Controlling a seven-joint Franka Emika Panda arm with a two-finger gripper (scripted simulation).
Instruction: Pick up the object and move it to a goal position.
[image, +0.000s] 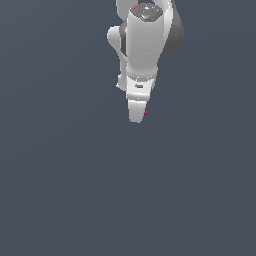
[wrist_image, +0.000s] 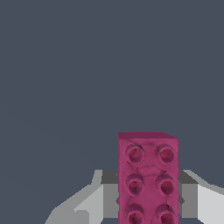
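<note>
Right up against my wrist cam, the brick (wrist_image: 148, 179) is filling the lower part of the frame: magenta-pink, blocky, with two columns of round studs facing the lens, three rows showing. It's sitting between my two fingers (wrist_image: 89, 203), which are pressing in on it from either side, so my gripper (wrist_image: 148, 203) is clamping down on it. Everything past the brick in that view is just flat grey-blue floor (wrist_image: 65, 65).

From the exterior view, my arm (image: 145, 45) is hanging down from the top edge, white with darker joints, and the gripper (image: 136, 114) is pointing downward. The brick (image: 145, 112) is barely peeking out there, only a thin pink sliver on the exterior view's right side of the fingertip, so its shape isn't readable from that angle. Whether it's touching the floor (image: 75, 190) or off it, I can't tell from either shot.
</note>
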